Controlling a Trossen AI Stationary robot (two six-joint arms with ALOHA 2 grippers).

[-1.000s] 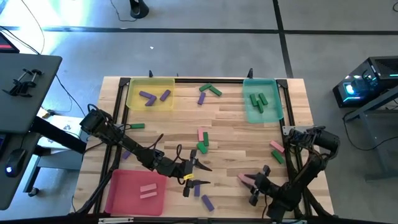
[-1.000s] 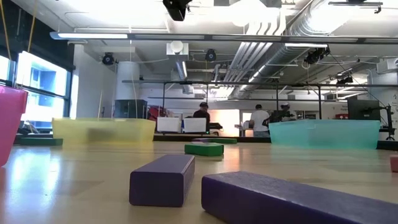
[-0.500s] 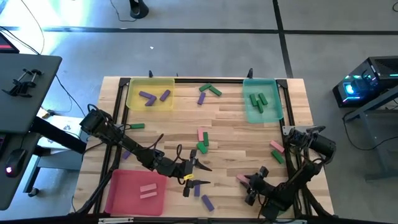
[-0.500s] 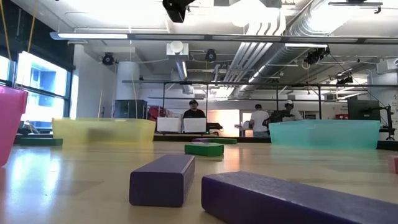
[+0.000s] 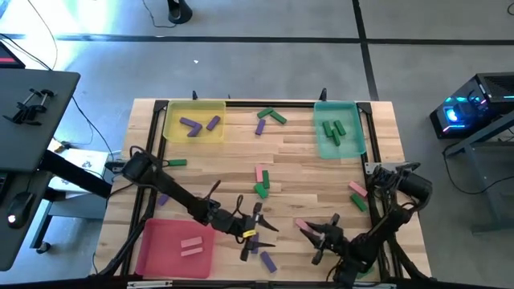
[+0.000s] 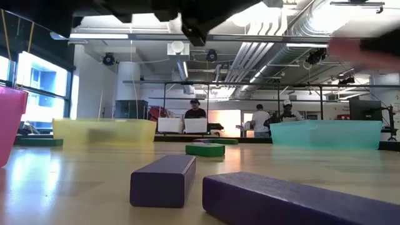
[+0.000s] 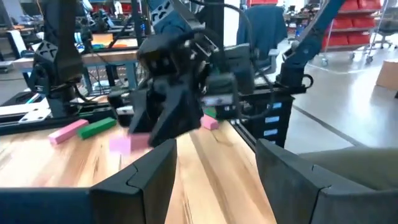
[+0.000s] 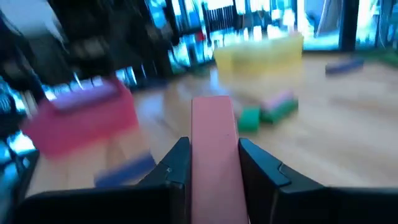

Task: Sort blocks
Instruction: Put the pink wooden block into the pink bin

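Note:
My right gripper [image 5: 315,233] is near the front edge, right of the middle, shut on a pink block [image 8: 211,140]. My left gripper [image 5: 262,231] stands open just to its left, over two purple blocks [image 5: 255,246] [image 5: 267,261] that lie flat on the wood. In the left wrist view the open left gripper [image 7: 214,168] faces the right gripper and the pink block [image 7: 121,144]. Other green, pink and purple blocks lie scattered on the table. My right gripper pinches the pink block's two long sides [image 8: 214,168] between its two fingers [image 8: 177,163]. The block lies along the fingers and sticks out past their tips. The fingers are level and point toward the table's left. The block shows high above the table top in the low view [image 6: 359,47].
A yellow tray [image 5: 170,128] with three purple blocks stands far left, a teal tray [image 5: 321,146] with green blocks far right, a red tray [image 5: 157,249] with pink blocks near left. Loose blocks lie at centre [image 5: 261,183], far middle [image 5: 269,119] and right [image 5: 357,195].
My right gripper has gone toward the table's left and turned, carrying the pink block along with it. My left gripper has come down and toward the near edge, over the purple blocks, still open.

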